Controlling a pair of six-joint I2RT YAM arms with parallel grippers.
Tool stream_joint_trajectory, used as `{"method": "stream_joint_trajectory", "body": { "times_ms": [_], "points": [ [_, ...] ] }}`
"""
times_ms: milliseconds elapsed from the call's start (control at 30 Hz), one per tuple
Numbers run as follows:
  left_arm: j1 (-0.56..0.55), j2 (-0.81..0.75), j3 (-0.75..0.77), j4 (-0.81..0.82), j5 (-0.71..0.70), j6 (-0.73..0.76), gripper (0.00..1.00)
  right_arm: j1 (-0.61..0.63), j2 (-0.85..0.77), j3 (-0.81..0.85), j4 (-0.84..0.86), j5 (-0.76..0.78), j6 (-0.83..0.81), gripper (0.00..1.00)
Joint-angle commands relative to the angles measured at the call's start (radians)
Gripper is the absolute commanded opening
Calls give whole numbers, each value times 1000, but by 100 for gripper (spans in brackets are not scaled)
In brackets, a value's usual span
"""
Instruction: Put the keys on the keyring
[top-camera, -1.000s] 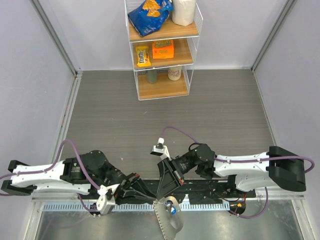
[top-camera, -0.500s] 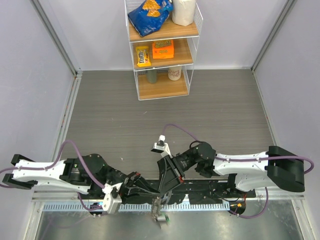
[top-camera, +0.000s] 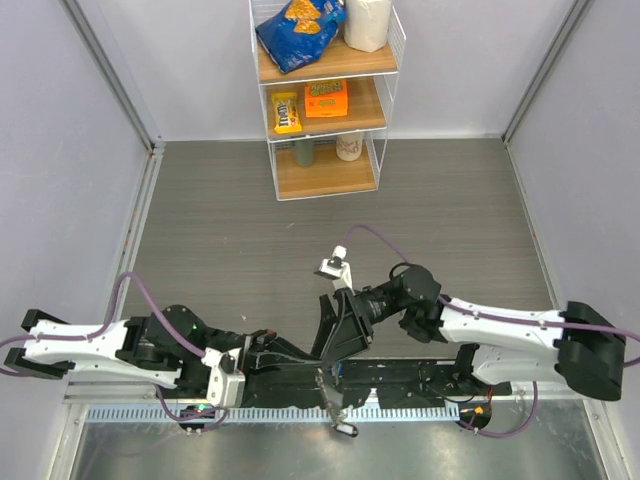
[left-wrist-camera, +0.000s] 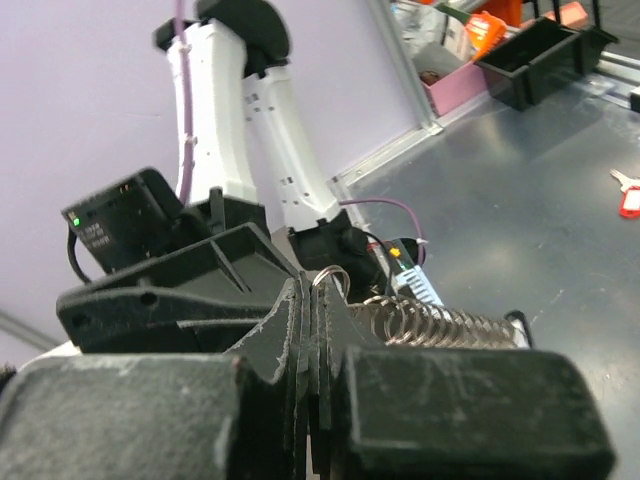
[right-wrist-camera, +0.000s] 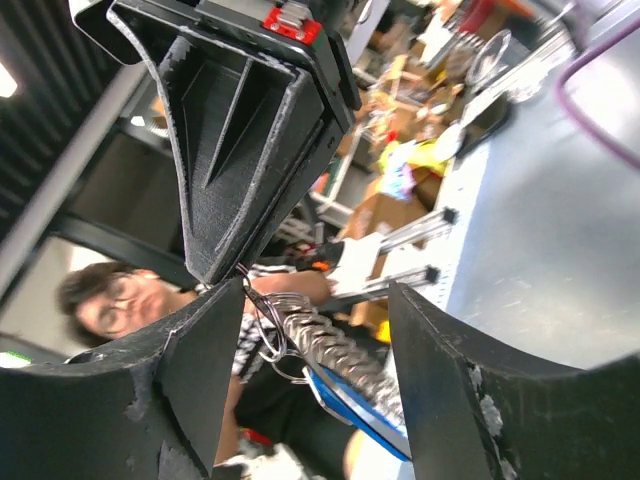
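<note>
From my console the room reads as a lilac-walled booth (top-camera: 60, 150) around a grey wood-grain tabletop (top-camera: 430, 220). A white wire shelf (top-camera: 325, 100) stands at the top centre, holding a blue snack bag (top-camera: 298, 30), an orange box (top-camera: 327, 98) and a yellow pack (top-camera: 286, 112). Along the bottom edge runs a brushed steel sheet (top-camera: 500, 455). In the left wrist view a small red tag (left-wrist-camera: 628, 195) lies on it at the far right.

Both arms meet at the bottom centre, over the black rail (top-camera: 420, 378). The left gripper (left-wrist-camera: 310, 300) is pressed together, pinching a thin wire loop of the keyring (right-wrist-camera: 300, 335) — its coiled metal length dangles down from there over the steel. The right gripper (right-wrist-camera: 318, 300) is spread wide, a finger on either side of that coil and touching nothing. The keys I cannot pick out.
</note>
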Motion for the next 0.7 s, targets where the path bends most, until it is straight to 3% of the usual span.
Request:
{"method": "stream_joint_trajectory", "body": {
  "times_ms": [0, 33, 100, 233, 433, 667],
  "points": [
    [3, -8, -15, 101, -125, -53, 0, -49, -152, 166, -499, 89, -389, 67],
    [3, -8, -18, 112, -136, -62, 0, -52, -171, 196, -698, 112, -540, 68],
    [3, -8, -21, 127, -150, -76, 0, -53, -229, 314, -933, 205, -738, 71],
    [3, -2, -29, 172, -188, -102, 0, -69, -275, 394, -1136, 384, -900, 72],
    [3, -5, -53, 250, -233, -134, 0, -67, -349, 454, -1276, 625, -1058, 72],
    [3, -14, -89, 328, -296, -174, 0, -67, -398, 467, -1287, 684, -1161, 72]
  ]
}}
